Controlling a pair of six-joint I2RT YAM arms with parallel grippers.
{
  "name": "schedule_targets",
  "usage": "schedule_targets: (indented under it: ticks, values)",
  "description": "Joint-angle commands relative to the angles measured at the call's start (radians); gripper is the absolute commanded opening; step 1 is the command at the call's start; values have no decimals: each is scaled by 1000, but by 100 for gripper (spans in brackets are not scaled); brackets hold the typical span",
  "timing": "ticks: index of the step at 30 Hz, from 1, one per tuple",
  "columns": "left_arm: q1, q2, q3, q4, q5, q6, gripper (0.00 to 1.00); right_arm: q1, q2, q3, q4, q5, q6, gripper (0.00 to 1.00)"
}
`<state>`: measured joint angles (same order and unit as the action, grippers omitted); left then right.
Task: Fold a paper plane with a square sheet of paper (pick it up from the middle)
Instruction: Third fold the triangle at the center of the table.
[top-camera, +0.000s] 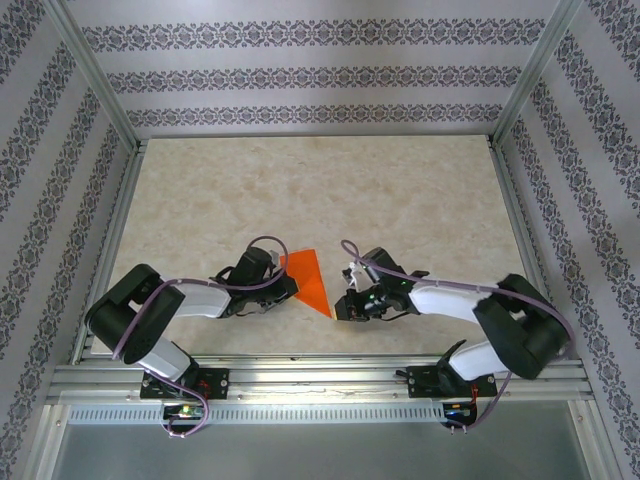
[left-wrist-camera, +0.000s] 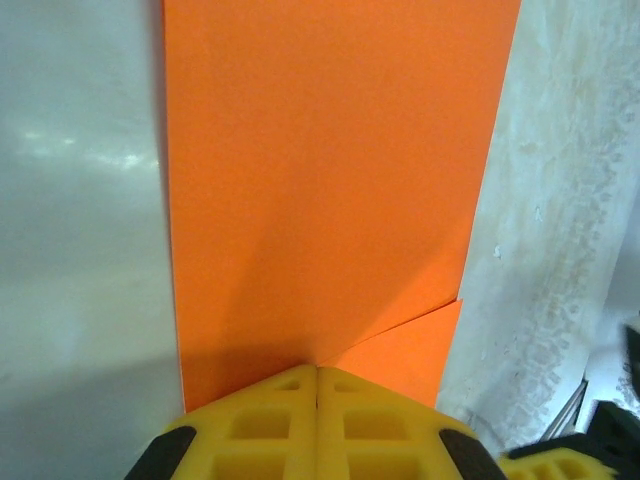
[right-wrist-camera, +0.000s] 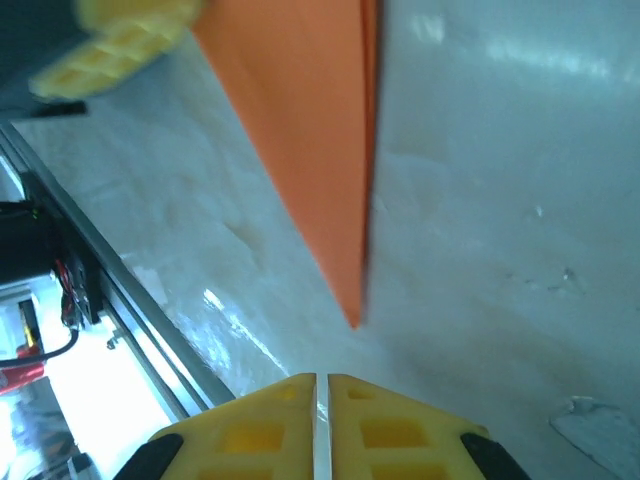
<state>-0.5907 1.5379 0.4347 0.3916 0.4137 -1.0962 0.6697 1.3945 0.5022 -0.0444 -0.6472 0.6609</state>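
Note:
The square sheet of paper (top-camera: 308, 280) lies folded into a bright orange triangle on the table, its sharp tip pointing toward the near edge. My left gripper (top-camera: 288, 286) is at its left side. In the left wrist view that gripper (left-wrist-camera: 317, 368) is shut, its yellow tips resting on the paper (left-wrist-camera: 320, 180) where a folded flap begins; I cannot tell if it pinches a layer. My right gripper (top-camera: 339, 308) sits just right of the tip. Its jaws (right-wrist-camera: 322, 376) stand a narrow slit apart, empty, a short way from the paper's point (right-wrist-camera: 352, 310).
The pale marble table (top-camera: 400, 200) stretches beyond both grippers. An aluminium rail (top-camera: 320, 372) runs along the near edge, a little in front of the paper's tip, and shows in the right wrist view (right-wrist-camera: 120, 300). Patterned walls enclose the left, back and right sides.

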Motion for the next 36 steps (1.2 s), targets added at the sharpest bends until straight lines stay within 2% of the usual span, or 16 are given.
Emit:
schedule_targets:
  ticks: [1, 6, 7, 9, 11, 16, 18, 20, 23, 26, 31, 36]
  values:
    - [-32, -35, -34, -43, -89, -74, 0, -14, -79, 28, -55, 113, -37, 14]
    - [-116, -138, -34, -84, -228, -158, 0, -29, -89, 65, -68, 176, -42, 18]
    - [-134, -161, -31, -106, -258, -169, 5, -28, -81, 78, -70, 178, -41, 19]
    - [-151, -214, -22, -151, -300, -169, 7, -27, -65, 92, -64, 178, -34, 20]
    - [-153, -286, -21, -213, -338, -148, 24, -26, -51, 103, -56, 179, -29, 20]
    - [-125, -454, 6, -438, -398, -34, 43, -10, -3, 130, -38, 179, -24, 23]
    - [-80, -488, -17, -429, -335, -3, 49, 1, 27, 148, -36, 182, -28, 24]
    - [-15, -499, -55, -370, -219, 17, 52, 10, 66, 174, -36, 181, -29, 25]
    - [60, -469, -76, -318, -82, 39, 53, 17, 115, 211, -36, 191, -21, 25]
    - [96, -411, -71, -264, 4, 56, 48, 21, 165, 242, -35, 184, -9, 24]
    - [127, -290, -62, -124, 104, 39, 46, 27, 205, 262, -25, 183, 1, 23]
    - [140, -192, -35, -77, 123, 32, 42, 28, 215, 257, -14, 178, 8, 23]
